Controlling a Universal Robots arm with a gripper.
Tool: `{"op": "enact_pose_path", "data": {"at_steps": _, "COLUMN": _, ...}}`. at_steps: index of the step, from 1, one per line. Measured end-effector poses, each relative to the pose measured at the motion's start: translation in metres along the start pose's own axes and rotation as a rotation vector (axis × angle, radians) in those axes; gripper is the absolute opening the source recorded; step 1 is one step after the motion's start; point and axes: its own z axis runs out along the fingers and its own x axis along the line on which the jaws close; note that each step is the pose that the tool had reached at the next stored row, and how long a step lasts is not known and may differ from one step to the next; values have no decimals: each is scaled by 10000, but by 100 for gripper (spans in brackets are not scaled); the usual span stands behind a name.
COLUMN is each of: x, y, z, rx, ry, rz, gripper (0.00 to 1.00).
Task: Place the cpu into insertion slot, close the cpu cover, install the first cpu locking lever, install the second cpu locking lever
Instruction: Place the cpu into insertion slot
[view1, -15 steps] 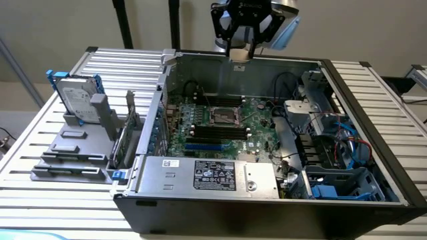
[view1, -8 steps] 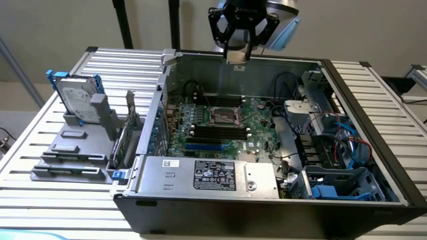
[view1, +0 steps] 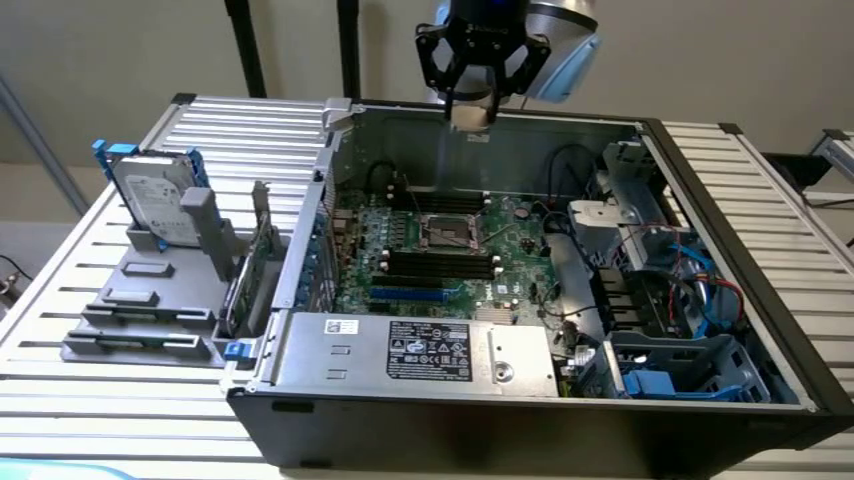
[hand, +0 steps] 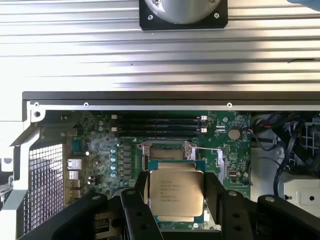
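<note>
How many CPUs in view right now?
1. The cpu is held in the gripper, above the open computer case. The insertion slot looks empty, though the chip hides part of it in the wrist view.

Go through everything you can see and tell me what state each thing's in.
hand: closed on the cpu, above the computer case.
cpu: held, not yet seated.
insertion slot: empty.
computer case: lying open, side panel off.
hard drive: outside the case, standing in a grey holder.
</note>
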Motion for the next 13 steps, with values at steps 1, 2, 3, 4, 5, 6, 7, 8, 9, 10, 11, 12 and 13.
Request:
{"op": "enact_pose_path", "data": {"at_steps": 1, "x": 0, "y": 12, "z": 20, "rx": 5, "ry": 0, "rz": -5, "gripper": 55}}
{"op": "enact_pose_path", "data": {"at_steps": 2, "x": 0, "y": 21, "z": 37, "rx": 12, "ry": 0, "rz": -8, "gripper": 55}}
{"op": "enact_pose_path", "data": {"at_steps": 3, "x": 0, "y": 28, "z": 50, "rx": 19, "ry": -1, "rz": -10, "gripper": 55}}
{"op": "enact_pose_path", "data": {"at_steps": 4, "x": 0, "y": 34, "z": 62, "rx": 32, "ry": 1, "rz": -9, "gripper": 55}}
{"op": "enact_pose_path", "data": {"at_steps": 5, "x": 0, "y": 39, "z": 71, "rx": 42, "ry": 9, "rz": -5, "gripper": 55}}
{"op": "enact_pose_path", "data": {"at_steps": 6, "x": 0, "y": 41, "z": 77, "rx": 43, "ry": 19, "rz": 43, "gripper": 55}}
{"op": "enact_pose_path", "data": {"at_steps": 7, "x": 0, "y": 40, "z": 81, "rx": 41, "ry": 17, "rz": 175, "gripper": 55}}
{"op": "enact_pose_path", "data": {"at_steps": 8, "x": 0, "y": 40, "z": 86, "rx": 38, "ry": 6, "rz": 352, "gripper": 55}}
{"op": "enact_pose_path", "data": {"at_steps": 9, "x": 0, "y": 40, "z": 90, "rx": 35, "ry": -5, "rz": 514, "gripper": 55}}
{"op": "enact_pose_path", "data": {"at_steps": 10, "x": 0, "y": 40, "z": 94, "rx": 33, "ry": -19, "rz": 711, "gripper": 55}}
{"op": "enact_pose_path", "data": {"at_steps": 11, "x": 0, "y": 39, "z": 98, "rx": 31, "ry": -32, "rz": 890, "gripper": 55}}
{"op": "enact_pose_path", "data": {"at_steps": 12, "x": 0, "y": 39, "z": 101, "rx": 28, "ry": -45, "rz": 1069, "gripper": 55}}
{"op": "enact_pose_path", "data": {"at_steps": 13, "x": 0, "y": 39, "z": 105, "rx": 25, "ry": -57, "rz": 1249, "gripper": 55}}
